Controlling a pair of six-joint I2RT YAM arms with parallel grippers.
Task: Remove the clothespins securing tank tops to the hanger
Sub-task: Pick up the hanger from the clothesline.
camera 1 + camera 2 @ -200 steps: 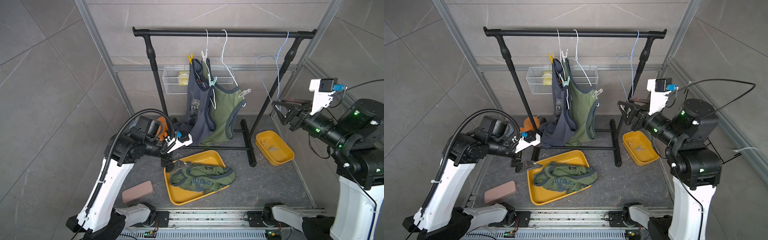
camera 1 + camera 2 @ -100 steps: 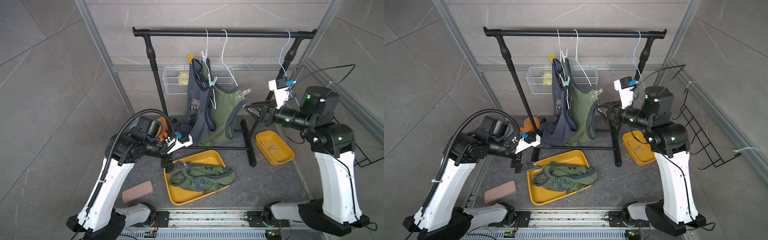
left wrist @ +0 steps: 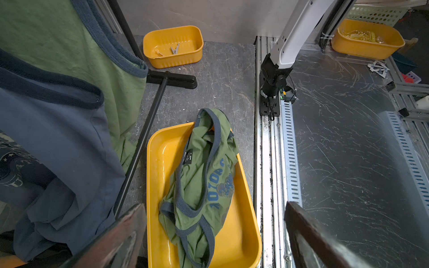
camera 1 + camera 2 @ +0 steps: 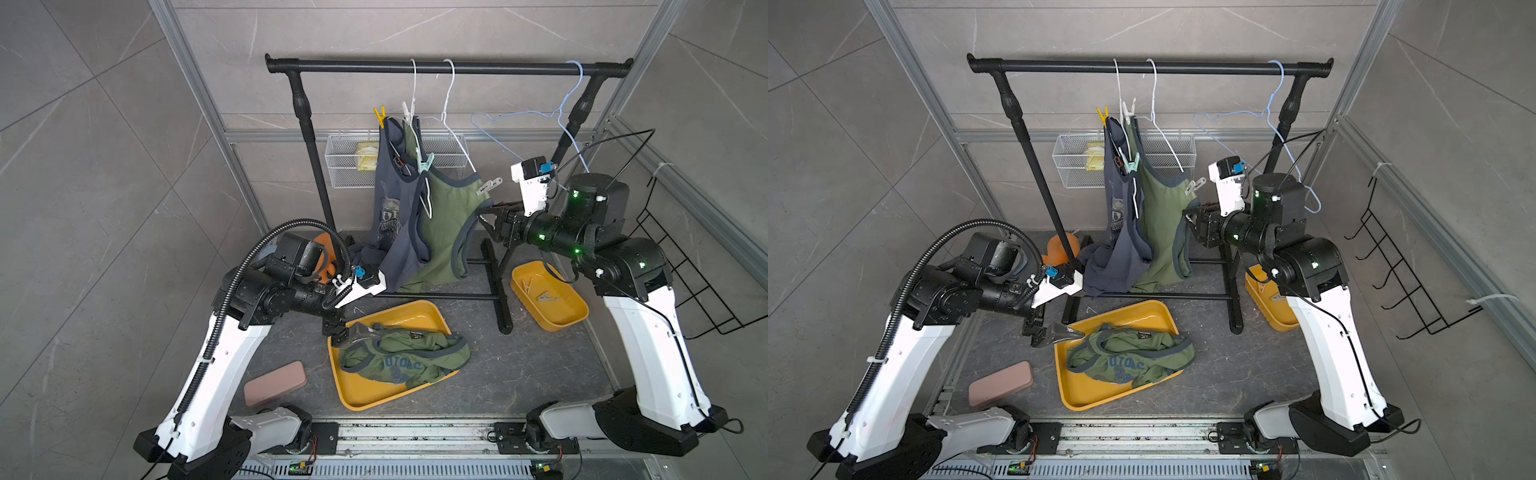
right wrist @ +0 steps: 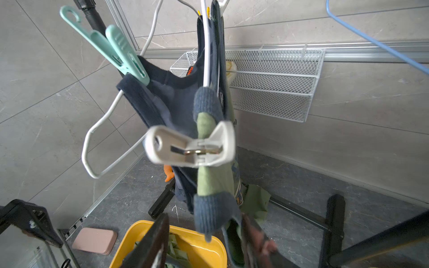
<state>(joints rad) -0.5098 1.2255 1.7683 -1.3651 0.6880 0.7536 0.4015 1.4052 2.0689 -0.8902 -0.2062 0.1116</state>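
A slate blue tank top [image 4: 390,216] and an olive green tank top [image 4: 446,224] hang on white hangers from the black rack [image 4: 449,66]. Clothespins on them: yellow [image 4: 379,116], white [image 4: 407,110], mint green [image 4: 426,162] [image 5: 120,53] and a pale one [image 4: 489,185] [image 5: 190,148] on the green top's outer strap. My right gripper [image 4: 485,220] [image 5: 204,243] is open just below that pale pin, with the strap's blue-grey trim [image 5: 211,215] between its jaws. My left gripper [image 4: 349,332] [image 3: 213,205] hangs open over a third, olive top [image 4: 403,359] in the yellow tray [image 4: 361,399].
A small yellow bin [image 4: 548,297] right of the rack's foot holds loose clothespins [image 3: 174,49]. An empty blue hanger [image 4: 540,120] hangs above my right arm. A wire basket [image 4: 449,160] is on the back wall, a pink block [image 4: 274,382] at the front left, a black wire rack [image 4: 706,270] on the right wall.
My right arm has swung left from the right wall to the green top's outer edge, its jaws narrowing a little. The left arm has not moved.
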